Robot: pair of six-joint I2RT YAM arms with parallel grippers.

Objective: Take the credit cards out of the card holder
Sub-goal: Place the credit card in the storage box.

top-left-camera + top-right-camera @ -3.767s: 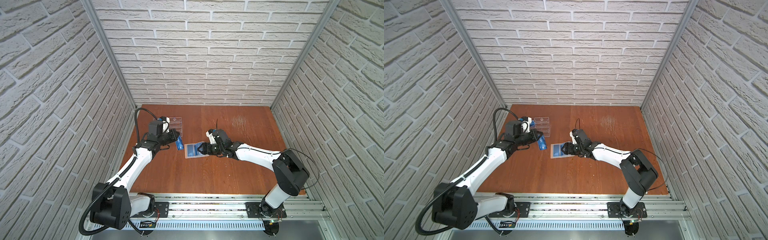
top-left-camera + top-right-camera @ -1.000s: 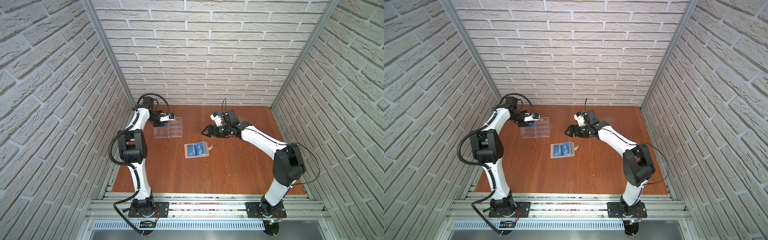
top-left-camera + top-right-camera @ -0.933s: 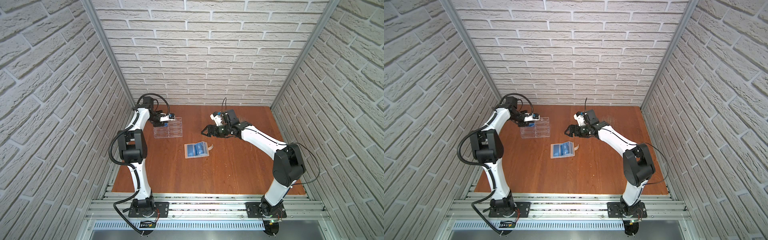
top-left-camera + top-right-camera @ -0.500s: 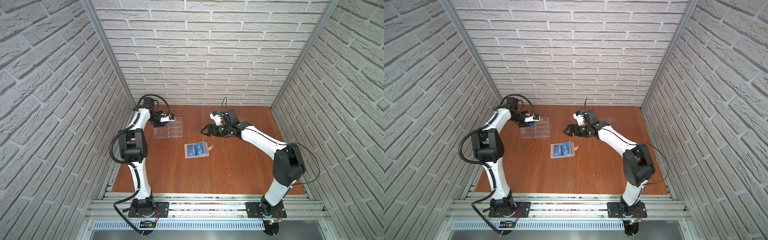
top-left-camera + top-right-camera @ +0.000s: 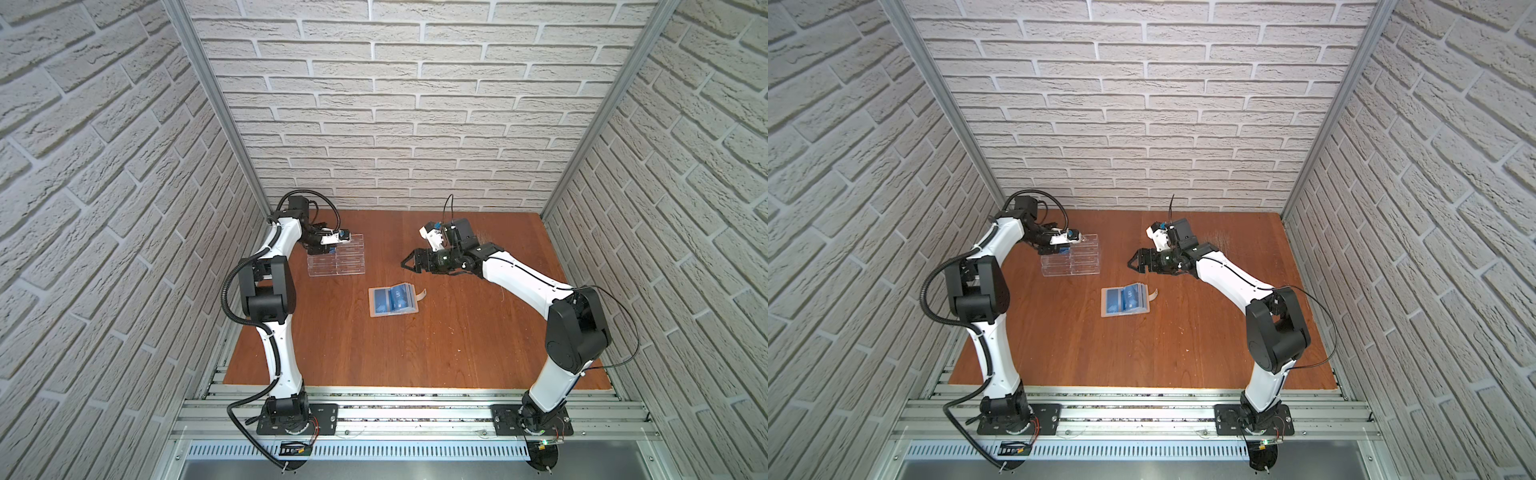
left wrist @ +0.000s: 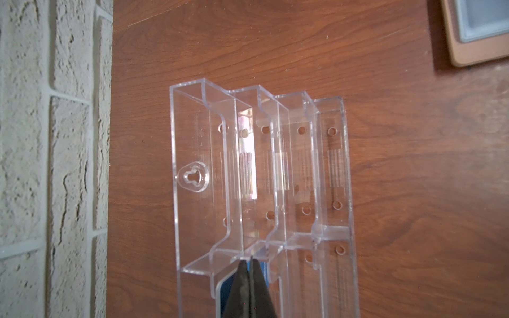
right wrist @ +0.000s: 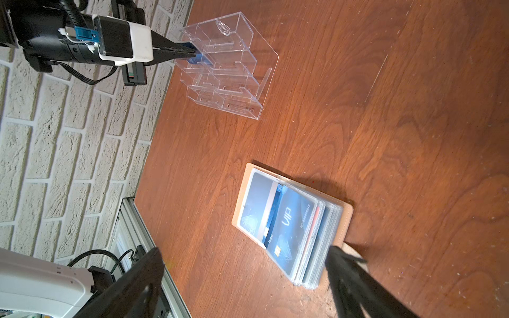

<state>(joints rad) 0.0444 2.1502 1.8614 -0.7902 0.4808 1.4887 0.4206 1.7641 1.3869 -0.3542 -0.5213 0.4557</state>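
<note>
My left jaws are pinched tight on one blue card (image 7: 197,59) at the clear rack (image 5: 337,261). My right jaws gape wide, empty, above the bench (image 5: 415,353). The card holder (image 5: 392,300) lies open mid-bench, cards (image 7: 286,228) in its sleeves.

Whole cell is boxed in by whitish faux-brick walls (image 5: 415,104) at 9, 12 and 3 o'clock, with bare aluminium posts (image 5: 217,104) running up both back corners. The surface is a reddish-brown wood-grain tabletop (image 5: 415,353), and at 6 o'clock there's a slotted aluminium rail bed (image 5: 415,411). Lighting's pretty even, shadows soft.
</note>
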